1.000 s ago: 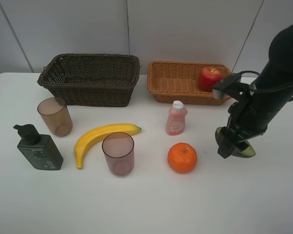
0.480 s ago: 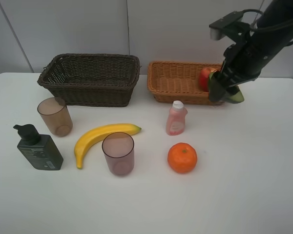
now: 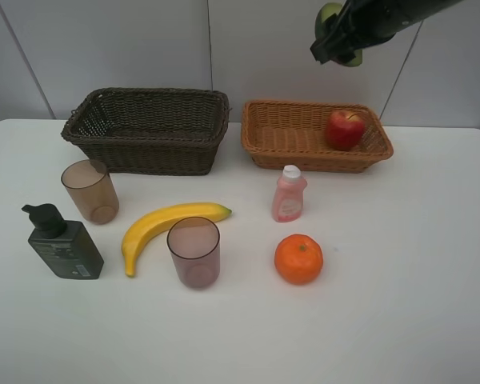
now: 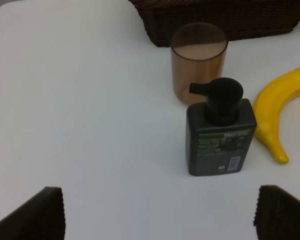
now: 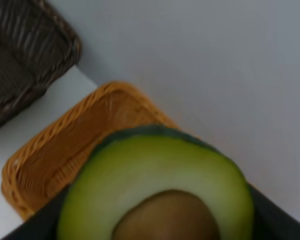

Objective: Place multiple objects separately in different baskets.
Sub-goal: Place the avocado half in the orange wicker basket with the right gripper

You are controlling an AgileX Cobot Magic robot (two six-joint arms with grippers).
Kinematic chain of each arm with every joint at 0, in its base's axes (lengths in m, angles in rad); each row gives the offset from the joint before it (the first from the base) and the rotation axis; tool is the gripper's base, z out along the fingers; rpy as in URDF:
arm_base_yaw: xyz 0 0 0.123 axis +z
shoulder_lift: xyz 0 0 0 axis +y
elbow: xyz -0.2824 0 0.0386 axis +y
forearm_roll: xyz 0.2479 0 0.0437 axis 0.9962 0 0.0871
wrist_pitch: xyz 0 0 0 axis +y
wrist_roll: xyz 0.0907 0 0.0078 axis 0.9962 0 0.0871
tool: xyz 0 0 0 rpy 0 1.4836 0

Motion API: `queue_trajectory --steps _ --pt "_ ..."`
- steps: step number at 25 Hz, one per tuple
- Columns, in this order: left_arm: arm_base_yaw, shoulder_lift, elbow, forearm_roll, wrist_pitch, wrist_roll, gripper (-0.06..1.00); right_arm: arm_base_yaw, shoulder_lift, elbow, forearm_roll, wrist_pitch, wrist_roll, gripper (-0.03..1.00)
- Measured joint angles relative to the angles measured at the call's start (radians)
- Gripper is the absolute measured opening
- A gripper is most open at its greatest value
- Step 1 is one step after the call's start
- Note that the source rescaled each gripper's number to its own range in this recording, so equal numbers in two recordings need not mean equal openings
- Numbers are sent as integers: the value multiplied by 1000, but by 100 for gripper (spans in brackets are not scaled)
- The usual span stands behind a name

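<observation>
High over the light orange-brown basket (image 3: 260, 149), my right gripper (image 3: 338, 36) is shut on the halved avocado (image 3: 329, 14), whose cut face and pit fill the right wrist view (image 5: 160, 175). A red apple (image 3: 346, 128) lies in that basket. The dark brown basket (image 3: 148, 132) holds nothing. On the table stand two brownish cups (image 3: 90, 190) (image 3: 194, 252), a yellow banana (image 3: 172, 225), an orange (image 3: 298, 258), a pink bottle (image 3: 289, 194) and a dark green pump bottle (image 3: 62, 243). My left gripper (image 4: 157, 215) is open, short of the pump bottle (image 4: 220, 130).
In the left wrist view, a cup (image 4: 197, 60) stands right behind the pump bottle, the banana (image 4: 285, 105) lies beside it, and the dark basket (image 4: 215, 15) sits beyond. A grey wall backs the white table (image 3: 416, 304).
My right gripper has lifted the avocado from the table's right side, up and back, to high above the light basket. Nothing else has moved.
</observation>
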Motion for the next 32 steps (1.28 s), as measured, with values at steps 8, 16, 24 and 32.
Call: queue_trajectory --steps 8,16,24,32 --pt "0 0 0 0 0 0 100 0 158 0 9 -309 0 43" --pt "0 0 0 0 0 0 100 0 318 -1 23 -476 0 43" --pt "0 0 0 0 0 0 100 0 423 -61 27 -485 0 43" --pt "0 0 0 0 0 0 100 0 503 -185 27 -370 0 43"
